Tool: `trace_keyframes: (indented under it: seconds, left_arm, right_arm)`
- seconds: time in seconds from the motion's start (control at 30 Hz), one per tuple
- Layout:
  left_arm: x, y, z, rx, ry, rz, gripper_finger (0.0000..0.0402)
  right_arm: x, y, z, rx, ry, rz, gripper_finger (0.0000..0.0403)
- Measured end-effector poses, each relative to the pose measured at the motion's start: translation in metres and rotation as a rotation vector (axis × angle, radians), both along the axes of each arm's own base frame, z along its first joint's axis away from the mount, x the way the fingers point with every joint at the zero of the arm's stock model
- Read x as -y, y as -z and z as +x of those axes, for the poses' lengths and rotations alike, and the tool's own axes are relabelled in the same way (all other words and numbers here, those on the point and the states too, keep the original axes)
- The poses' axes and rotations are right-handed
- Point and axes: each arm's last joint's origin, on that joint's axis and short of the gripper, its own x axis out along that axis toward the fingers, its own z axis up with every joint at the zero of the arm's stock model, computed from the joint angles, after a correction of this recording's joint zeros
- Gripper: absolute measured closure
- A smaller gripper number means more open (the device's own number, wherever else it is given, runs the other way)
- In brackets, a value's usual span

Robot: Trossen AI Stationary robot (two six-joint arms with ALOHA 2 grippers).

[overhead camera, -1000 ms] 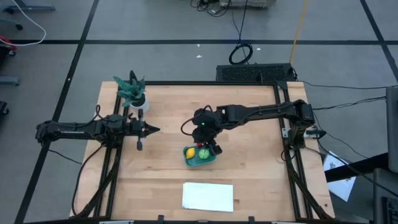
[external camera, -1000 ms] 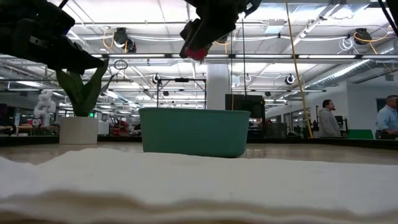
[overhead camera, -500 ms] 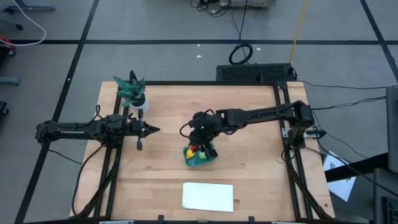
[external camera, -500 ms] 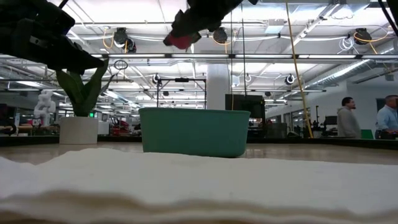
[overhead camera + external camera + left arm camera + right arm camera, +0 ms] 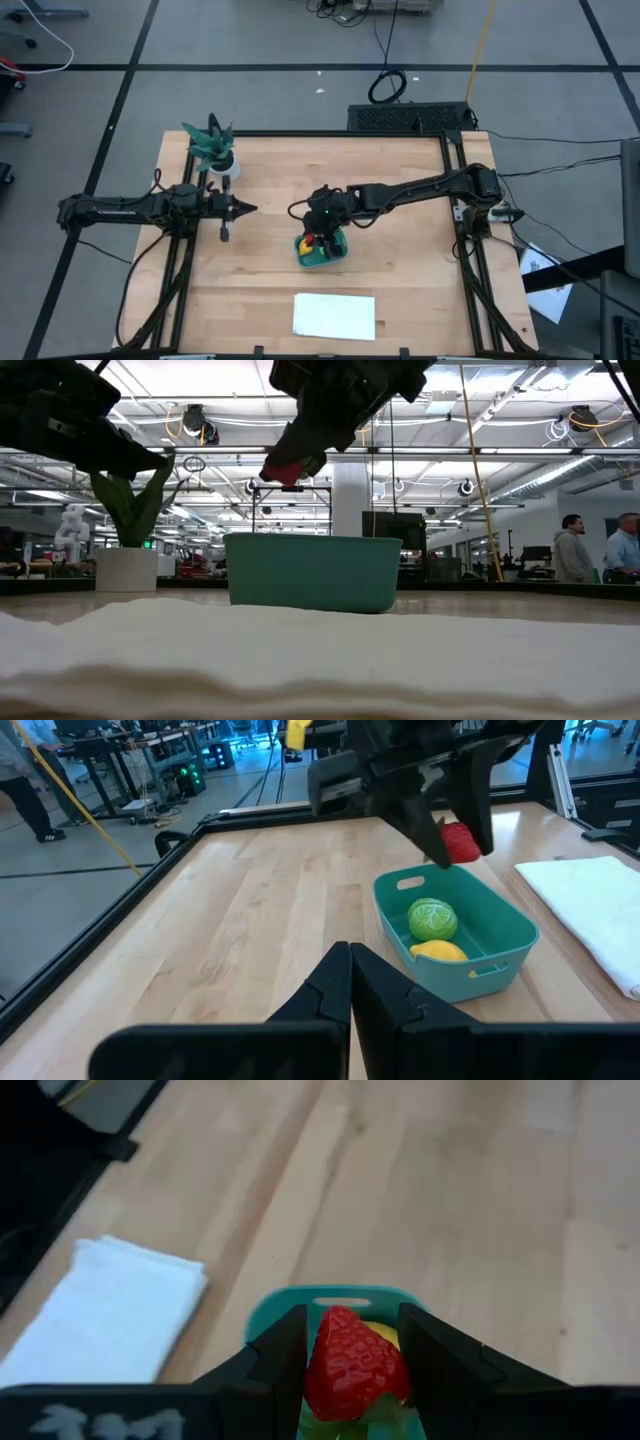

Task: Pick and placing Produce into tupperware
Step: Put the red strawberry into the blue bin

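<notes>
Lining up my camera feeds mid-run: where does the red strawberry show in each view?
High: strawberry under the right gripper, over the teal tupperware.
Low: upper middle, above the tupperware.
Left wrist: upper right.
Right wrist: bottom middle, between the fingers.
Shared landmark: the tupperware.

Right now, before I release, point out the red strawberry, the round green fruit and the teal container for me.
small red toy strawberry (image 5: 352, 1362): right wrist view, middle of its body.
round bright green toy fruit (image 5: 432, 918): left wrist view, its top.
shallow teal plastic container (image 5: 508, 952): left wrist view, its side wall.
</notes>
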Motion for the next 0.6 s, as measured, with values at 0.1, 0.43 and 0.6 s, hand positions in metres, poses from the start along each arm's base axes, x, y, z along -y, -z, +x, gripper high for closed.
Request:
trace_keyframes:
  seconds: [0.1,0.43,0.6]
  left_arm:
    - [0.0,0.0,0.0,0.0,0.001,0.003,0.0396]
    - [0.0,0.0,0.0,0.001,0.002,0.002,0.0396]
    - [0.0,0.0,0.0,0.0,0.001,0.0,0.0396]
  right_arm:
    - [-0.001,0.002,-0.001,0.001,0.006,0.0,0.0266]
    - [-0.012,0.015,-0.005,-0.003,-0.005,0.014,0.0266]
    - [-0.015,0.022,-0.007,0.011,-0.01,0.015,0.0266]
